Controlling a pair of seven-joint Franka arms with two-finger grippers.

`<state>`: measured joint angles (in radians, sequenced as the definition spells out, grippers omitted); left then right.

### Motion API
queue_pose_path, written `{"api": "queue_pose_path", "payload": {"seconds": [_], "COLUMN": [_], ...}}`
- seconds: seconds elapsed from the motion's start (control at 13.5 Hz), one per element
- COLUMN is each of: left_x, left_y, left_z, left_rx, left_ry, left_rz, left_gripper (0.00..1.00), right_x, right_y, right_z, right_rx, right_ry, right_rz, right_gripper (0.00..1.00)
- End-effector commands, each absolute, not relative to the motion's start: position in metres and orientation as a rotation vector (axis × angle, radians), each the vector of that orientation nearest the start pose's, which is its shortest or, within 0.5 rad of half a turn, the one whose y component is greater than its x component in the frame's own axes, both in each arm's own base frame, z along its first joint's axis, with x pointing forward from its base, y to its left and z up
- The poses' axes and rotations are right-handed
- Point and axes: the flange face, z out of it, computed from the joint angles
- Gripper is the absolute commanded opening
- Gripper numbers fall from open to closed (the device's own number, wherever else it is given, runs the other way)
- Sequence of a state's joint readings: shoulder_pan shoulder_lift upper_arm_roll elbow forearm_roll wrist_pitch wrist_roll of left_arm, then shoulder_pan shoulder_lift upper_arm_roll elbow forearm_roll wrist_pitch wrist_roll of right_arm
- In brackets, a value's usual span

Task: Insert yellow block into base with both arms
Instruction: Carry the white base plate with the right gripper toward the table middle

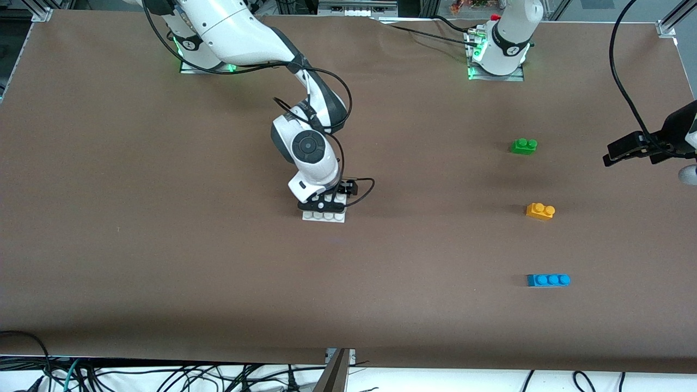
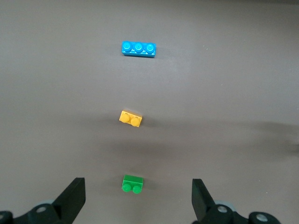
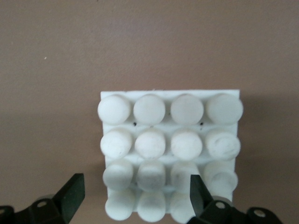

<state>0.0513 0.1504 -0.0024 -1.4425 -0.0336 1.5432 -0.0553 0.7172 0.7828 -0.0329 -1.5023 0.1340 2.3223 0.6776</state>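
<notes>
The yellow block (image 1: 540, 210) lies on the table toward the left arm's end, between a green brick and a blue brick; it also shows in the left wrist view (image 2: 131, 118). The white base (image 1: 324, 216) sits mid-table. My right gripper (image 1: 322, 206) is low over the base's edge farther from the front camera. It is open, with one finger (image 3: 202, 195) over the studs (image 3: 168, 140) and the other off the base's side. My left gripper (image 1: 612, 155) hangs high in the air at its own end of the table. It is open and empty (image 2: 138, 196), with the green brick far below between its fingers.
A green two-stud brick (image 1: 524, 146) lies farther from the front camera than the yellow block. A blue three-stud brick (image 1: 548, 280) lies nearer. All three bricks stand apart in a row. Cables hang along the table's front edge (image 1: 163, 375).
</notes>
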Motion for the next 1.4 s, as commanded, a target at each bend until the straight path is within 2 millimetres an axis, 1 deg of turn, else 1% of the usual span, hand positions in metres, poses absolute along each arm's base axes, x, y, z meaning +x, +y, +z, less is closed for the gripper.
{"api": "queue_pose_path", "payload": {"seconds": [0.0, 0.22, 0.44, 0.59, 0.67, 0.89, 1.18, 1.33], "left_x": [0.595, 0.595, 0.595, 0.594, 0.596, 0.596, 0.596, 0.596], "left_y": [0.026, 0.025, 0.026, 0.027, 0.025, 0.025, 0.025, 0.025], "left_z": [0.603, 0.604, 0.604, 0.604, 0.601, 0.601, 0.600, 0.601], "left_rx": [-3.172, -3.174, -3.186, -3.186, -3.176, -3.178, -3.177, -3.177], "left_ry": [-0.177, -0.163, -0.160, -0.163, -0.158, -0.155, -0.158, -0.158], "left_rz": [0.069, 0.066, 0.066, 0.066, 0.073, 0.073, 0.076, 0.073], "left_gripper": [1.00, 1.00, 1.00, 1.00, 1.00, 1.00, 1.00, 1.00], "right_x": [0.573, 0.578, 0.575, 0.571, 0.570, 0.566, 0.553, 0.547], "right_y": [0.441, 0.431, 0.432, 0.433, 0.433, 0.434, 0.452, 0.464], "right_z": [0.208, 0.201, 0.193, 0.181, 0.179, 0.168, 0.161, 0.160], "right_rx": [-3.057, -3.065, -3.073, -3.083, -3.085, -3.095, -3.092, -3.074], "right_ry": [0.058, 0.058, 0.066, 0.071, 0.072, 0.082, 0.134, 0.130], "right_rz": [0.013, 0.019, 0.034, 0.056, 0.060, 0.080, 0.079, 0.041], "right_gripper": [1.00, 1.00, 1.00, 1.00, 1.00, 1.00, 1.00, 1.00]}}
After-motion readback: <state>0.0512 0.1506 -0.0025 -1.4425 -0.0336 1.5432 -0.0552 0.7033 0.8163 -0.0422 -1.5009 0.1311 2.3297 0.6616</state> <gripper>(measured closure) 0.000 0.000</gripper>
